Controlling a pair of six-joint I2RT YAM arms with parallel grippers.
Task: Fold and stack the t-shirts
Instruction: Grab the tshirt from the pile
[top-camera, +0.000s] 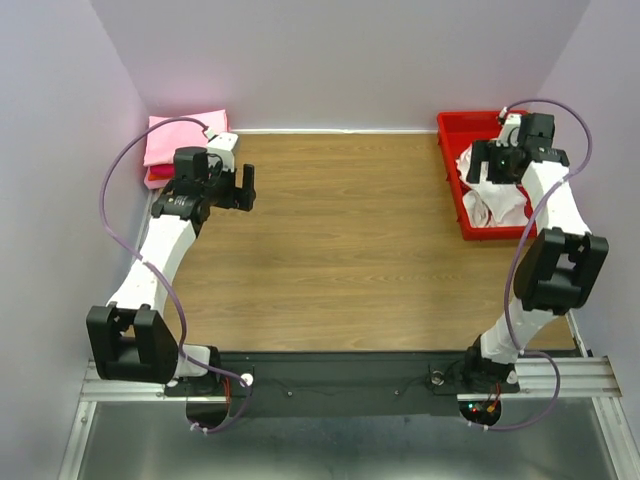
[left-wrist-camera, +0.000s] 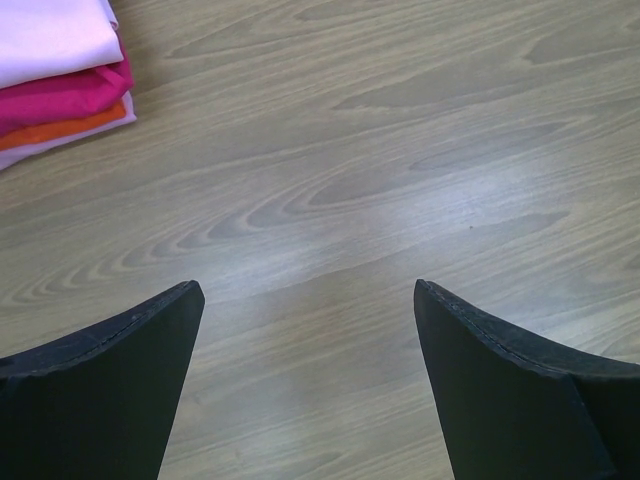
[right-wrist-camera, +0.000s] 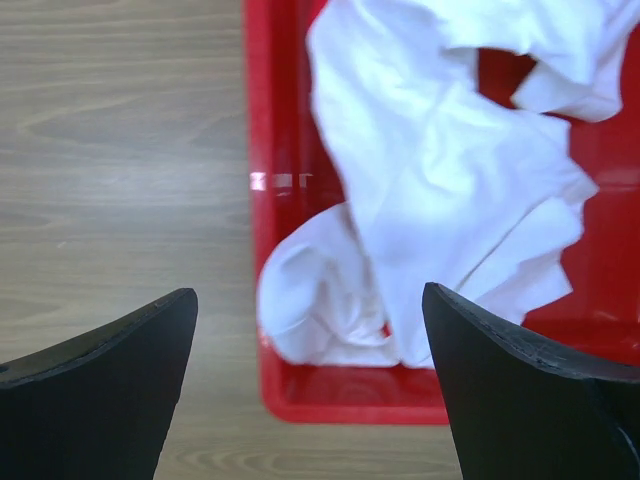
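A: From above, the folded stack in the far-left corner looks mostly pink.
B: The left wrist view shows its layers: pale pink, magenta, orange.
A: The white t-shirt?
B: Crumpled in the red tray, far right. The right arm covers part of it from above.
A: Hands?
B: The left gripper hangs over bare table and the right gripper over the tray's rim. All 4 fingers are spread wide, holding nothing.

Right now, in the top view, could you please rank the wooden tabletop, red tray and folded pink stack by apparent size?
1. wooden tabletop
2. red tray
3. folded pink stack, though the left arm partly hides it
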